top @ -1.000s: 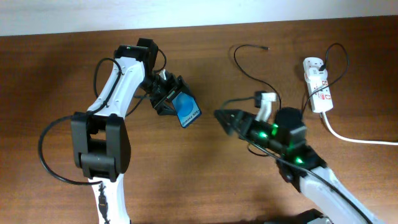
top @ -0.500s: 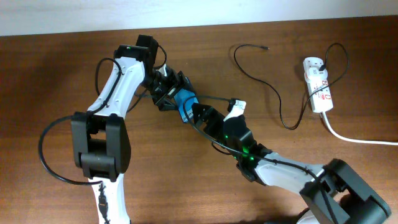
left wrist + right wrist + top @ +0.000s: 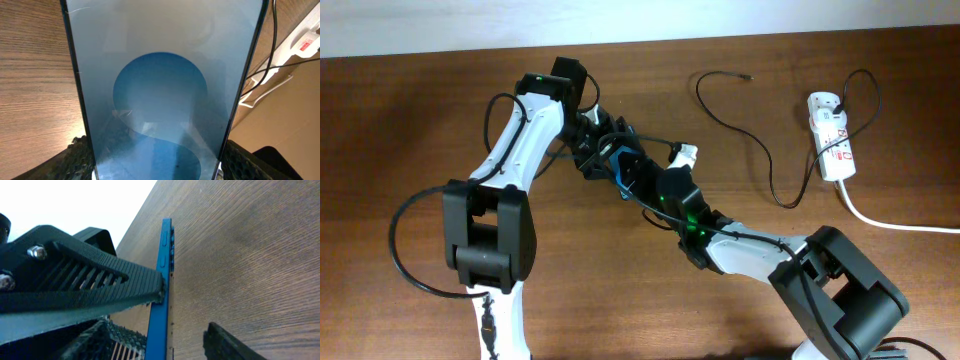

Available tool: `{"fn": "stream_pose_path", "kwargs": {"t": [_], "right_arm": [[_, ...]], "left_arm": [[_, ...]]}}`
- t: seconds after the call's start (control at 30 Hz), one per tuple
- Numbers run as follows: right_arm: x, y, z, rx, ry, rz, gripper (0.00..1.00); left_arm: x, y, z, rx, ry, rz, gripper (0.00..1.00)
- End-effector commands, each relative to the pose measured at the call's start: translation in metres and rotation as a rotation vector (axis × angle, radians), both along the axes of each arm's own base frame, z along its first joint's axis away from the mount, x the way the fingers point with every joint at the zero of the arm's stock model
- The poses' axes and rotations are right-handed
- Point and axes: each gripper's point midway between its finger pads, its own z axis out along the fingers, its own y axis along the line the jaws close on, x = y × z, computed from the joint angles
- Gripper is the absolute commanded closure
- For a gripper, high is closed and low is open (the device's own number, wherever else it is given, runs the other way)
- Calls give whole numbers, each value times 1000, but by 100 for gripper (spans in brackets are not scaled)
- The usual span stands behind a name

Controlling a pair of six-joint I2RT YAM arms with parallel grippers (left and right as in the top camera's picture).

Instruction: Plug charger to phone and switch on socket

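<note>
Over the table [image 3: 410, 110], left fingers [image 3: 74, 156] pinch the phone [image 3: 160, 85]; right fingers [image 3: 227, 342] spread astride its edge.

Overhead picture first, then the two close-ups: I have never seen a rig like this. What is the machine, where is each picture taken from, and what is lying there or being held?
These are two robot arms at a wooden table, each ending in a two-finger gripper. The wide picture comes from a fixed camera above. Each close-up comes from a camera on one wrist. The left gripper is shut on a phone, whose blue screen fills the left wrist view. The right gripper is open at the phone: its wrist view shows the phone's thin edge, with one finger on either side of it. Off to the side on the table lie a black charger cable, its tip free, and a white power strip with a thick white cord.
</note>
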Motion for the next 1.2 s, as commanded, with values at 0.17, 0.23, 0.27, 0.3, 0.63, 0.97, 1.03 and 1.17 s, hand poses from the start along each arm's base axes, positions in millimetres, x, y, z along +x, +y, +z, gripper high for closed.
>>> {"fn": "stream_pose_path", "kwargs": {"t": [0.17,0.23,0.27,0.3,0.63,0.97,1.03,1.17], "right_arm": [[-10,16,-4,-19,10,48,59],[-11,16,-6,-65,-10,67,67],[-11,16,-6,-64,-11,67,71],[-10,16,-6,-64,-12,67,73],[-6,13,-2,-22,-2,43,96],[4,-10,14,292,170,228,96],[1,-10,23,327,164,290,96],[-6,-10,29,428,249,335,96]], "left_arm": [[4,-5,13,-41,-28,-10,30],[3,-4,12,-38,-25,-13,30],[2,-4,12,-36,-24,-13,30],[2,-4,12,-35,-23,-12,30],[2,2,12,-36,-29,-22,1],[7,108,157,85,-623,-106,0],[-8,129,185,110,-699,-80,2],[-44,163,174,140,-712,24,3]]}}
